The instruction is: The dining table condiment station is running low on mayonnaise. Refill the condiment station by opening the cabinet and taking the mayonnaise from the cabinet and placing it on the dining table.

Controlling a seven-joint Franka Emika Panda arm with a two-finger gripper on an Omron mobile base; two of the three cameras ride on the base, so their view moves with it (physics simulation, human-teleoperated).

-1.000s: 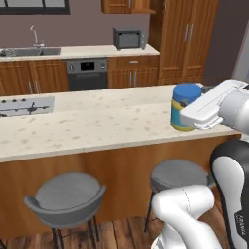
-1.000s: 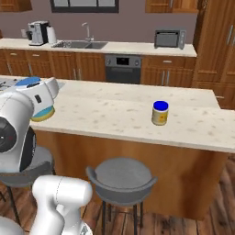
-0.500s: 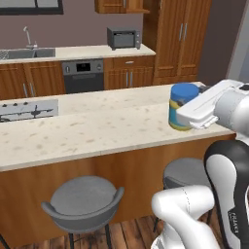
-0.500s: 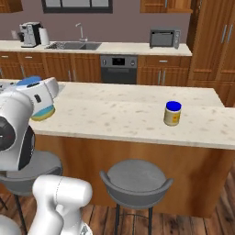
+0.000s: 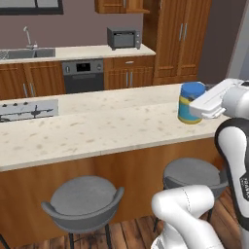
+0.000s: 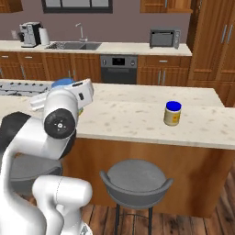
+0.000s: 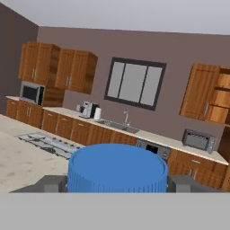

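Two dark fingertips (image 7: 54, 184) of white gripper (image 7: 117, 184) clasping blue-lidded mayonnaise jar (image 5: 190, 103), over beige speckled dining table (image 5: 97, 129), second blue-lidded jar (image 6: 172, 113) well apart.

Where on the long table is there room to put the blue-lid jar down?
The dining table lies bare between the held mayonnaise in the gripper and the second jar. It is also bare from there to the cooktop. The second jar occupies the far end.

Tool (image 5: 196, 108) grips mayonnaise (image 5: 190, 102) above dining table (image 5: 97, 130).
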